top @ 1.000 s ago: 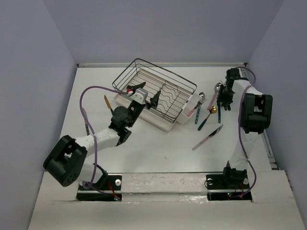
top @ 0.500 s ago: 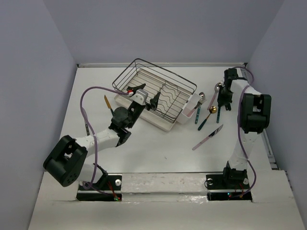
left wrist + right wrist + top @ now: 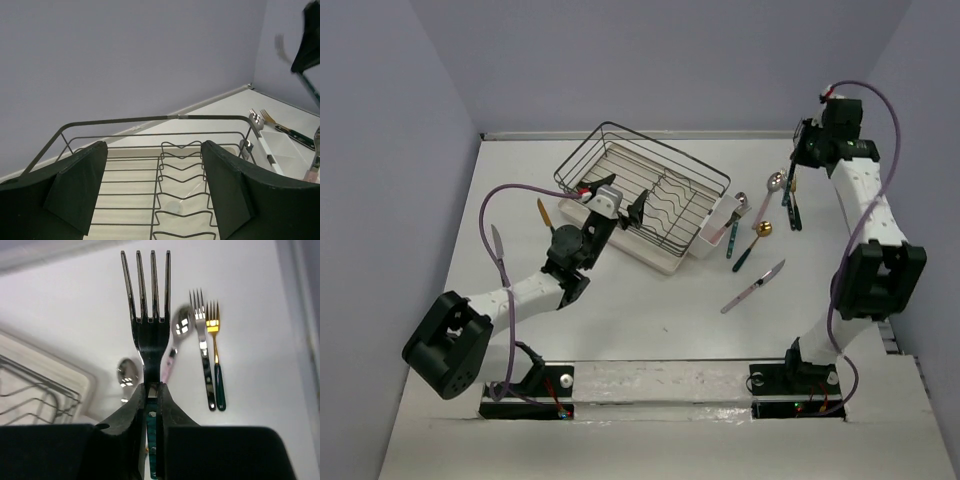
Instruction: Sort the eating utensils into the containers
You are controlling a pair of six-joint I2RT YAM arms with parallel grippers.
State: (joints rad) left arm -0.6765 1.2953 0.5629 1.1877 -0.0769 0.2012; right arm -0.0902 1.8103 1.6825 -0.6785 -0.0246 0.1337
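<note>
The right pincer (image 3: 151, 390) is clamped on the neck of a fork (image 3: 147, 335), tines jutting ahead of it clear of the surface (image 3: 650, 320); the cutlery holder (image 3: 712, 236) sits well off to its left and lower, against the wire rack (image 3: 672, 200). I judge the carry should swing left, tip the fork near upright over one compartment and lower before releasing, as so narrow a grip may let it pivot. The left pincer (image 3: 153, 165) hangs apart over the rack.
</note>
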